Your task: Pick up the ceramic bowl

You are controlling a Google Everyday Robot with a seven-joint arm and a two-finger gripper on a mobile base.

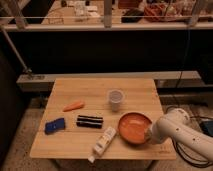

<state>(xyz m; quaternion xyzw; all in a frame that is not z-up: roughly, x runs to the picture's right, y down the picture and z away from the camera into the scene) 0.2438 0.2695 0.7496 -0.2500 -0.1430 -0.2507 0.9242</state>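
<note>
Near the bench's (75,90) front right corner, the ceramic bowl (132,126) appears tilted, its right rim raised at the end effector (148,134), which seems clamped on that rim. Lifting looks begun; carrying the bowl fully clear of the bench remains.
</note>
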